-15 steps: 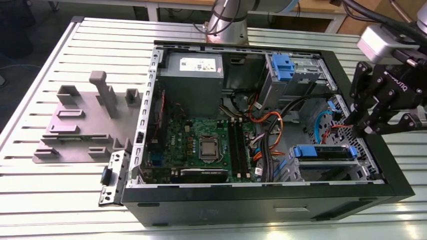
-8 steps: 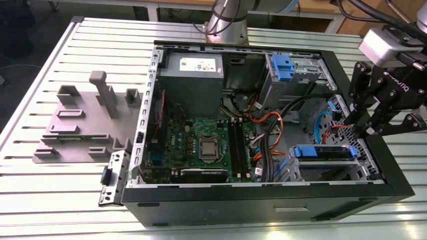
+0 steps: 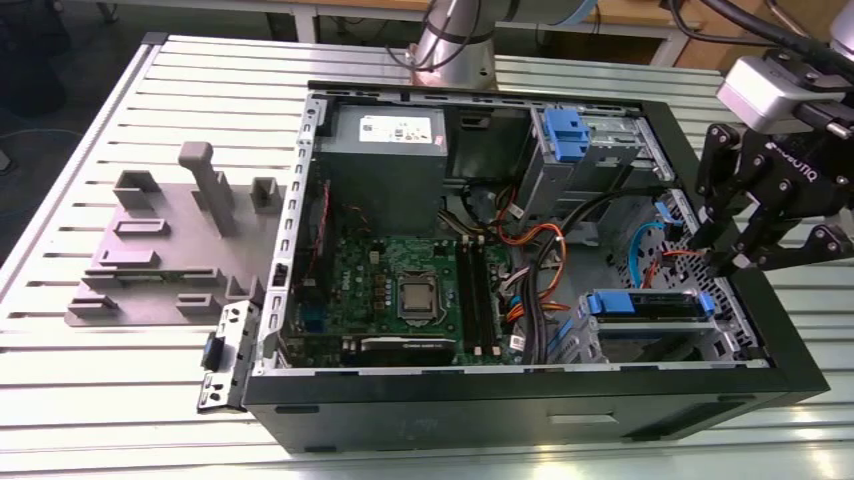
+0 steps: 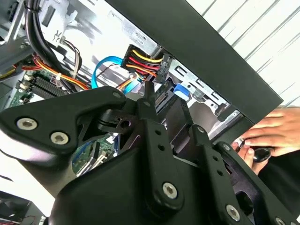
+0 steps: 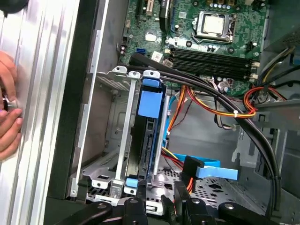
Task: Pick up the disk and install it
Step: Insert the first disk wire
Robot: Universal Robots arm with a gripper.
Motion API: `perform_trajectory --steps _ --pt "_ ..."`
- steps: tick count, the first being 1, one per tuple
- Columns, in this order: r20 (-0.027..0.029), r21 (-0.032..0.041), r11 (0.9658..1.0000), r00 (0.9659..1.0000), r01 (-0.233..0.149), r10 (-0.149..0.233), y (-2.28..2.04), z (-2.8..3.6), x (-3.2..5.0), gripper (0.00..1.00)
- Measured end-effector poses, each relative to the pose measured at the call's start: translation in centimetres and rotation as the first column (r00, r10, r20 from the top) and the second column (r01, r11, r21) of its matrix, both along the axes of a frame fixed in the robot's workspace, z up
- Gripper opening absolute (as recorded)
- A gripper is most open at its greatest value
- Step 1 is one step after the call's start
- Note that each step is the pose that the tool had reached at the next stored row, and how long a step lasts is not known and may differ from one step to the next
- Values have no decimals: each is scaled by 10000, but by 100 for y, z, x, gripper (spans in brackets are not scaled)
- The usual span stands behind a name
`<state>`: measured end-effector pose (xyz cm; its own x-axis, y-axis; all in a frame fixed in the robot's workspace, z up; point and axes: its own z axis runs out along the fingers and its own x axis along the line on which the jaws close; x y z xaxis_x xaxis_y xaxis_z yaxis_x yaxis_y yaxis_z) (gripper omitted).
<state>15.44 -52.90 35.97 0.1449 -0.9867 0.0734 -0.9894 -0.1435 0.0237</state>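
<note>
The disk (image 3: 647, 303), silver with blue side rails, sits in the drive cage at the front corner of the open computer case (image 3: 534, 400), on the exterior view's right. In the first wrist view the disk (image 5: 150, 105) stands on edge between the cage's metal rails. My gripper (image 3: 767, 262) hangs just above and to the right of the cage, over the case wall. Its black fingers stand apart with nothing between them. In the first wrist view my gripper (image 5: 159, 205) lies right at the end of the cage.
Inside the case are the grey power supply (image 3: 387, 135), the green motherboard (image 3: 400, 280), a blue latch (image 3: 567, 135) and bundles of cables (image 5: 225, 108). A grey fixture (image 3: 160, 240) lies on the slatted table. A person's hand (image 4: 272, 133) rests outside the case wall.
</note>
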Motion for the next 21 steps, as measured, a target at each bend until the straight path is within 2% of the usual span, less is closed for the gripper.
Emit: perform_trajectory --steps 2,5,6,7,13,17,21 --pt "0 -207 9998 10000 -43 43 1 0 0 37" --pt "-3 -647 9979 9999 -102 102 1 0 0 37" --pt "-4 -720 9973 9999 -122 122 1 -1 0 37" --pt "-5 -744 9971 9999 -141 141 1 -2 0 37" --pt "-5 -748 9971 9999 -166 166 2 -1 0 37" --pt "-5 -749 9963 9991 -429 429 16 -5 0 37" --pt "-5 -748 9956 9984 -572 573 74 -11 -1 37"
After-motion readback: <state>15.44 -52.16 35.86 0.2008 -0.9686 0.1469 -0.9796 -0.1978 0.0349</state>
